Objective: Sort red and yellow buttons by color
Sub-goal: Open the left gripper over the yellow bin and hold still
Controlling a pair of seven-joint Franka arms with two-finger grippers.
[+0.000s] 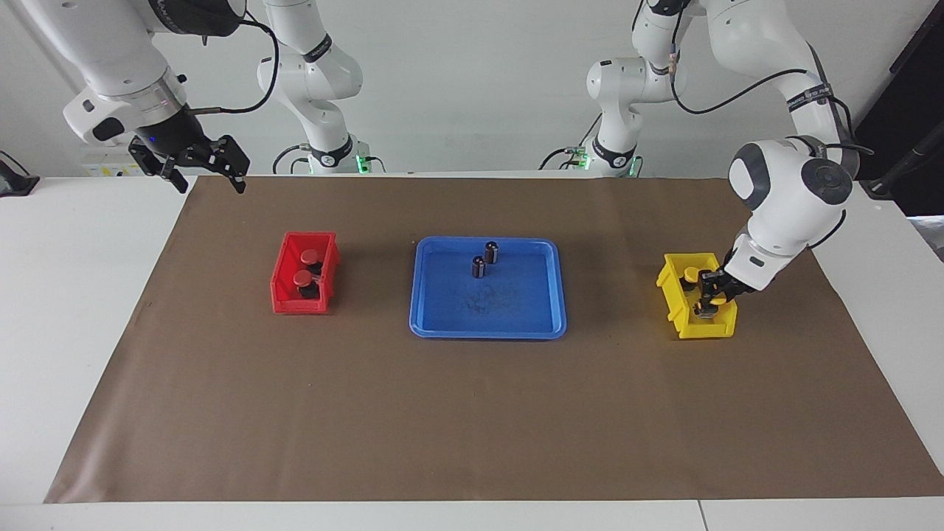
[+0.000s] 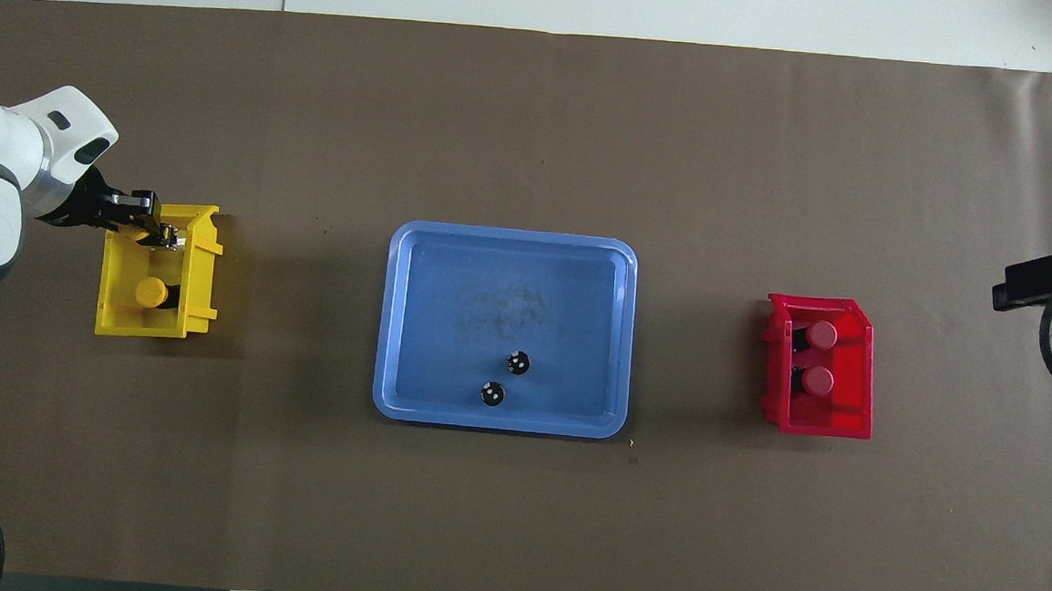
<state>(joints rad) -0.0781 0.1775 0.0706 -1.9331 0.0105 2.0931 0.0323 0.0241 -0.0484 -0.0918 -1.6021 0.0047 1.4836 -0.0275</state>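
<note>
Two red buttons (image 1: pixel 310 257) (image 1: pixel 303 278) stand in the red bin (image 1: pixel 281 284); from overhead they show as round red caps (image 2: pixel 821 334) (image 2: pixel 818 380). One yellow button (image 1: pixel 691 274) (image 2: pixel 152 293) rests in the yellow bin (image 1: pixel 706 330) (image 2: pixel 202 262). My left gripper (image 1: pixel 712 301) (image 2: pixel 161 235) reaches down into that bin, at the end farther from the robots, and is shut on a second yellow button (image 1: pixel 717 300). My right gripper (image 1: pixel 209 183) hangs open and holds nothing, high over the mat's edge at the right arm's end, where it waits.
A blue tray (image 1: pixel 442 324) (image 2: pixel 410 407) lies mid-table between the two bins. Two small dark cylinders (image 1: pixel 492 252) (image 1: pixel 479 267) with black, white-dotted tops stand in its part nearer the robots. A brown mat (image 1: pixel 472 428) covers the table.
</note>
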